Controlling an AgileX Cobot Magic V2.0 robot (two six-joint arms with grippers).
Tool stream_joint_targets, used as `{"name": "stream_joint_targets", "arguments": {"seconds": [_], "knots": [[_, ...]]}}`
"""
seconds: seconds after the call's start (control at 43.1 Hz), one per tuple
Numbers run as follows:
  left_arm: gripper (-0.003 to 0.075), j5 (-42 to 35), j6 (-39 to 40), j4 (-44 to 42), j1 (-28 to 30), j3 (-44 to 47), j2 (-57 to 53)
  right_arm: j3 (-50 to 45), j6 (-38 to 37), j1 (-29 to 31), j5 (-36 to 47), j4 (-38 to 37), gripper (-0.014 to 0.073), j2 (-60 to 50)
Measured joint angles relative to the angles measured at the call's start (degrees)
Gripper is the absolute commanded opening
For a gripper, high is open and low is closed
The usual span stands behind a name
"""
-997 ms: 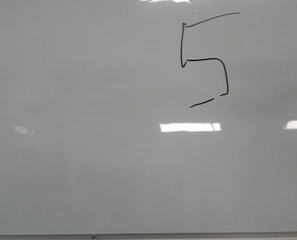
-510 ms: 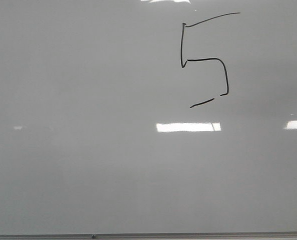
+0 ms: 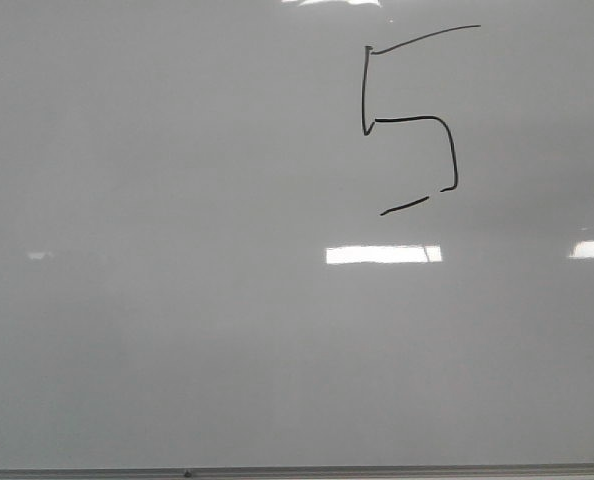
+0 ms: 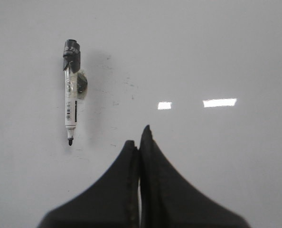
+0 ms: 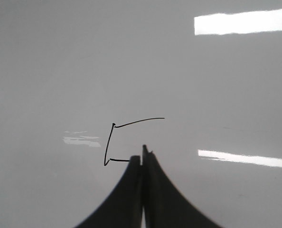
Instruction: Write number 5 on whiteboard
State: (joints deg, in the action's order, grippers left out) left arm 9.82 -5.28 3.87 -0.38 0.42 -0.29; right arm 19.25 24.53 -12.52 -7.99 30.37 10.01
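The whiteboard (image 3: 177,300) fills the front view. The number 5 (image 3: 365,90) is drawn in thin black lines at its upper right, with a slanted top stroke and a gap before the bottom stroke. No gripper shows in the front view. My left gripper (image 4: 140,137) is shut and empty above the board (image 4: 226,47). A white marker (image 4: 71,95) with a black tip lies on the board, apart from the fingers. My right gripper (image 5: 143,153) is shut and empty over the board (image 5: 60,57). It covers the lower part of the 5 (image 5: 108,145).
A thin grey metal edge strip (image 3: 377,469) runs along the near side of the board. Bright rectangular light reflections (image 3: 382,254) lie below the number. A black cap (image 4: 70,53) sits on the marker's far end.
Only the light reflections on the board have shifted slightly. The drawn number looks the same.
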Motion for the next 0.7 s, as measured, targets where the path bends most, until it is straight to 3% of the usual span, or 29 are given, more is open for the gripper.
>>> {"name": "stream_joint_targets", "arguments": {"seconds": [0.556, 0.695], "knots": [[-0.0020, 0.00, 0.00, 0.00, 0.00, 0.00, 0.00, -0.18, 0.01, 0.11, 0.05, -0.11, -0.0060, 0.00], [-0.0020, 0.00, 0.00, 0.00, 0.00, 0.00, 0.00, -1.91, 0.13, 1.28, 0.23, -3.66, -0.0060, 0.00]]}}
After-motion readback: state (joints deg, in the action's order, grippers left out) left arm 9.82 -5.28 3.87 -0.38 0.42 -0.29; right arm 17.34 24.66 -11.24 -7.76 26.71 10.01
